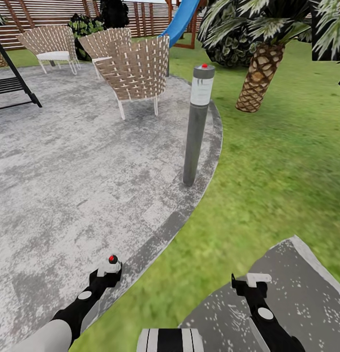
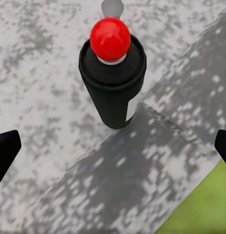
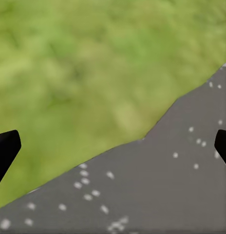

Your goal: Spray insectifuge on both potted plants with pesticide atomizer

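Note:
The pesticide atomizer [image 2: 113, 83], a black bottle with a round red top and a white label, stands upright on the grey patio [image 1: 67, 186] close to its curved edge. My left gripper [image 1: 110, 274] hangs above it, open, fingers spread wide on either side without touching it [image 2: 113, 151]. In the head view the atomizer's red top [image 1: 112, 258] peeks out just past that gripper. Open and holding nothing, my right gripper [image 1: 253, 282] hovers where a grey stepping slab [image 3: 157, 190] meets the lawn [image 3: 84, 73]. The potted plants are out of view.
A grey bollard lamp [image 1: 196, 127] stands at the patio's rim ahead. Woven chairs [image 1: 138, 68] sit further back, with a black bench frame [image 1: 13, 83] at the left. A palm with a scaly trunk [image 1: 260, 73] rises from the grass at the right, before a wooden fence [image 1: 43, 14].

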{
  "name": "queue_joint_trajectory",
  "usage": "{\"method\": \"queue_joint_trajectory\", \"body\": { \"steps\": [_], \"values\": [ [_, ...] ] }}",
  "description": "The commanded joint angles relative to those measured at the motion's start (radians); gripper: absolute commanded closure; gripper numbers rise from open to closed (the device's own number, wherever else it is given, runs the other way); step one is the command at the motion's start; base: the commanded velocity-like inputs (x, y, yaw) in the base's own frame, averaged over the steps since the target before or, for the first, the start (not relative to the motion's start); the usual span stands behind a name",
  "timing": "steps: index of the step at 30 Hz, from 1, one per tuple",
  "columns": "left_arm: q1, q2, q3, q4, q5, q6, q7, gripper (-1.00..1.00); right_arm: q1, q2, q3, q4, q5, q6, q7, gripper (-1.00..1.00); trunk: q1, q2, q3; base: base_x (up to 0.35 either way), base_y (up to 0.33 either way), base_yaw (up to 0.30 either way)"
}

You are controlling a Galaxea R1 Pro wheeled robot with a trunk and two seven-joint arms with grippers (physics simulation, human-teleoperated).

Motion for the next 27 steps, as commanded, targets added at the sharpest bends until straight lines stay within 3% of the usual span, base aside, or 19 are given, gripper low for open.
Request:
{"method": "queue_joint_trajectory", "body": {
  "steps": [1, 27],
  "values": [
    [0.000, 0.000, -0.001, 0.001, -0.001, -0.004, -0.002, -1.00, 0.000, 0.000, 0.000, 0.001, 0.001, -0.003, -0.003, -1.00, 0.000, 0.000, -0.001, 0.000, 0.000, 0.000],
    [0.007, -0.001, -0.001, 0.001, -0.001, -0.006, -0.002, -1.00, 0.000, 0.000, 0.000, 0.001, 0.001, -0.003, -0.003, -1.00, 0.000, 0.000, -0.001, 0.049, 0.000, 0.000]
  ]
}}
